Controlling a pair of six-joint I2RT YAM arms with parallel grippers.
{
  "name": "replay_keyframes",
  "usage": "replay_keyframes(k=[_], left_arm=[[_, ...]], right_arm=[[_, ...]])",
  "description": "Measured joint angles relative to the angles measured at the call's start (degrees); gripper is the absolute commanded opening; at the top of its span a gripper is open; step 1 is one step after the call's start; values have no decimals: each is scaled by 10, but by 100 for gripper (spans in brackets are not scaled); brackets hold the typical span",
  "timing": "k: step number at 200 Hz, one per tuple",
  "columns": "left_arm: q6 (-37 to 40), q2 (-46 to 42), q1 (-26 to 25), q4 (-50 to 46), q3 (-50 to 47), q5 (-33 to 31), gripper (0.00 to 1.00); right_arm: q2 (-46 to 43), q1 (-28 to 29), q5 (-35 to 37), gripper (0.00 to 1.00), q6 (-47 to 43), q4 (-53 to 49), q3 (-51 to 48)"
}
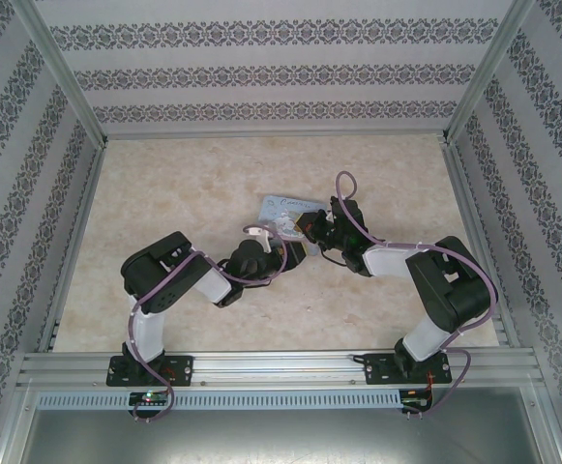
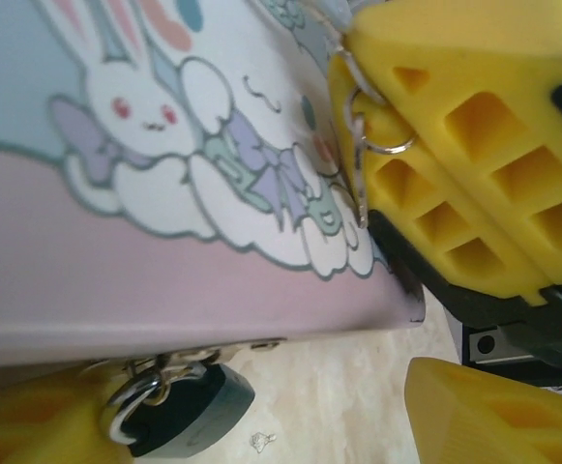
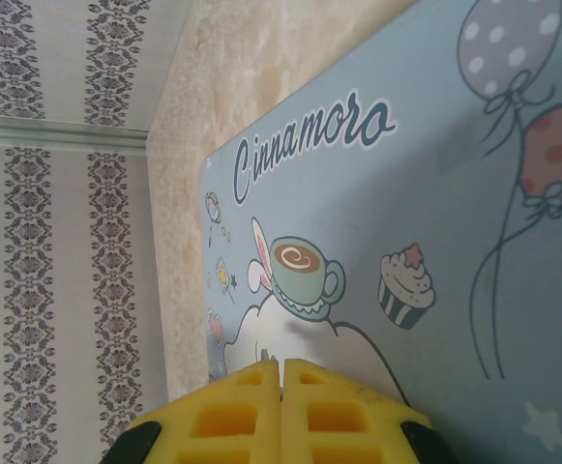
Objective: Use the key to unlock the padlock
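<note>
Reading this as the key-to-keyhole alignment step: the padlock [image 2: 179, 418] hangs by its shackle from the hasp [image 2: 198, 356] at the lower front edge of the tin [image 2: 116, 290], just above the bench [image 2: 358, 387]. Its body is tilted and we can't see the keyhole face. Left gripper [image 2: 261, 420] is wide, its 2 yellow fingers [image 2: 29, 425] straddling the padlock. The lock sits right by 1 finger and well apart from the other, so nothing is clamped yet. Right gripper [image 3: 281, 372] is pressed fully together over the tin lid. In the left wrist view a wire ring [image 2: 385, 140] and a thin metal sliver we take for the key [image 2: 362, 193] sit at its tips. We judge it pinches the key, though the contact itself is hidden. To do this well we'd centre the left gripper on the lock body and close on the flat sides, not the shackle, so the lock can't swing on the hasp. Then we'd turn the keyhole toward the key. The key is up at lid level by the tin's corner, well apart from the lock, so it needs a drop and a re-aim along the keyhole axis. Go slow, since a tiny key can twist in a pad grip. Pose from the top: both arms fold inward, left forearm reaching right, right forearm reaching left, wrists meeting at the tin mid-bench.
</note>
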Motion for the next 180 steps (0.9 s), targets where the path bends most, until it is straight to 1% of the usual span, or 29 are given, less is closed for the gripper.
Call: replay_keyframes(k=[29,84,109,160,168,180], left_arm=[[-19,5,0,12,-5,-10,59],[-29,6,0,16,-18,-17,45],[-28,6,-1,14,-19,-16,43],[-17,6,-2,3,-15,-16,41],[-16,6,-2,0,-14,-17,38],[-14,6,-2,-5,-12,-17,38]], right_arm=[[0,0,0,0,0,0,0],[0,0,0,0,0,2,-1],[0,0,0,0,0,2,-1],[0,0,0,0,0,2,-1],[0,0,0,0,0,2,-1],[0,0,0,0,0,2,-1]])
